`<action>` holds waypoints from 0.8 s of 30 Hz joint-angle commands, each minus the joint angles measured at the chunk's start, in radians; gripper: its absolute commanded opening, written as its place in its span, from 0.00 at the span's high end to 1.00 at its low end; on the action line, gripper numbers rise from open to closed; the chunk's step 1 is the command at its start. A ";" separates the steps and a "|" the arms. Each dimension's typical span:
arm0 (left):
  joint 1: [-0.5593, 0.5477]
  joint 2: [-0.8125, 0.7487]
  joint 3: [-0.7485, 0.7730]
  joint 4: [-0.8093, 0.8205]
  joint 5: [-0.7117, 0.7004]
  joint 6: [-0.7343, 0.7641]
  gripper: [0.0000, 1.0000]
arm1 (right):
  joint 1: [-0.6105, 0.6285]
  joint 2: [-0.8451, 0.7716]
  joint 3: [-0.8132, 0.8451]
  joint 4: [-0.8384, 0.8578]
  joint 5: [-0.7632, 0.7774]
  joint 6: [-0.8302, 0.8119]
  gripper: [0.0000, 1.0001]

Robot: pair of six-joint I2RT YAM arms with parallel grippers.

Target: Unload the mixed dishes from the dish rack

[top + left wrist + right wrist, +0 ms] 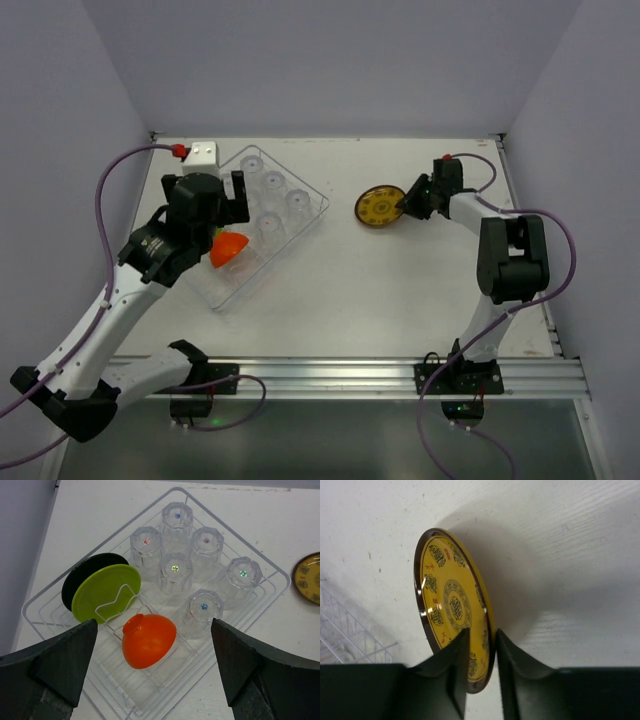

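Note:
The dish rack (pixel 318 200) is a clear wire basket on the table's left; it also shows in the left wrist view (pixel 280 572). In it stand several upturned clear cups (pixel 175 570), a lime-green plate (pixel 102 592) and a black plate (pixel 80 577) upright in the prongs, and an upturned orange-red bowl (pixel 149 640). My left gripper (pixel 154 630) is open above the bowl (pixel 228 248), one finger on each side of it, apart from it. My right gripper (pixel 481 635) is opening at the rim of a yellow patterned plate (pixel 450 600) with a dark rim (pixel 380 207), right of the rack.
A white block with a red cap (pixel 200 152) is part of my left arm's wrist. The rack's corner shows at the left of the right wrist view (pixel 350 640). Purple walls close in the table on three sides.

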 commanded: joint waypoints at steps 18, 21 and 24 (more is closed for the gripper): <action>0.256 0.209 0.030 0.052 0.025 -0.005 0.00 | -0.017 -0.382 -0.026 -0.294 0.210 -0.099 0.01; 0.256 0.238 0.014 0.135 -0.025 0.169 0.00 | -0.017 -0.544 -0.139 -0.248 0.065 -0.107 0.01; 0.256 0.261 0.008 0.202 0.018 0.330 0.00 | -0.017 -0.733 -0.326 -0.057 -0.127 -0.059 0.01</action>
